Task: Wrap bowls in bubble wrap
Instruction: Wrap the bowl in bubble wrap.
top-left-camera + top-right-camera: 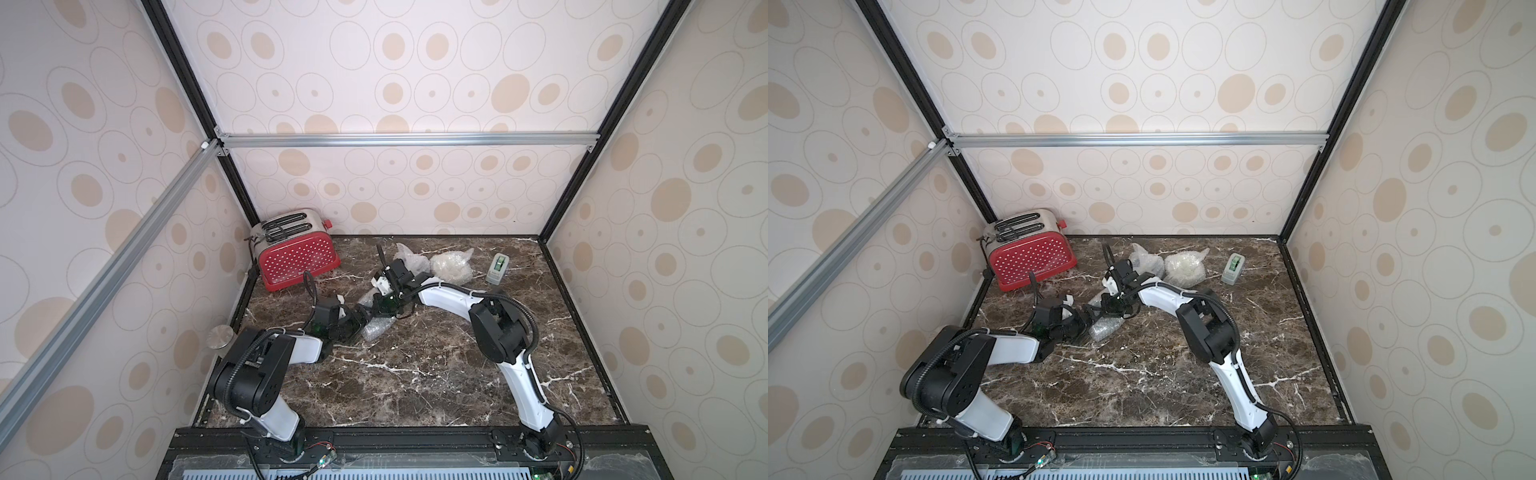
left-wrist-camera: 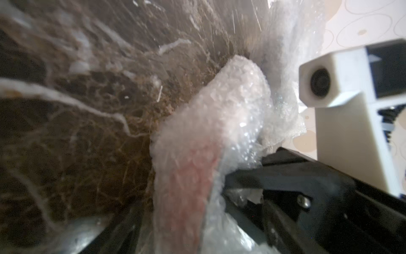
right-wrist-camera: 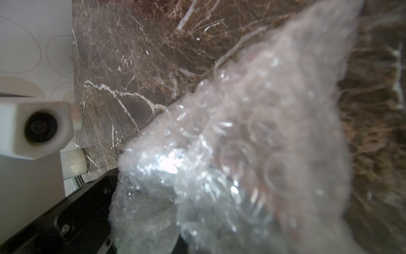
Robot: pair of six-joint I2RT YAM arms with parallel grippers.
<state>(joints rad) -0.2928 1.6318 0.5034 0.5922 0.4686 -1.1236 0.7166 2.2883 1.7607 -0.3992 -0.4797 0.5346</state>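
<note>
A crumpled sheet of bubble wrap (image 1: 376, 328) (image 1: 1104, 328) lies mid-table between both grippers. My left gripper (image 1: 365, 318) (image 2: 186, 231) is at its near end, jaws wide apart with the wrap (image 2: 197, 143) standing between them. From the far side my right gripper (image 1: 384, 305) (image 2: 239, 176) is shut, pinching a bunch of the wrap (image 3: 241, 143). Behind them sit two wrapped bundles (image 1: 409, 259) (image 1: 451, 266). No bowl shows bare; whatever is inside the wrap is hidden.
A red toaster (image 1: 297, 253) stands in the back left corner. A green and grey tape dispenser (image 1: 498, 268) sits at the back right. A round metal disc (image 1: 220, 336) rests by the left wall. Patterned walls close in three sides of the marble table (image 1: 415, 374).
</note>
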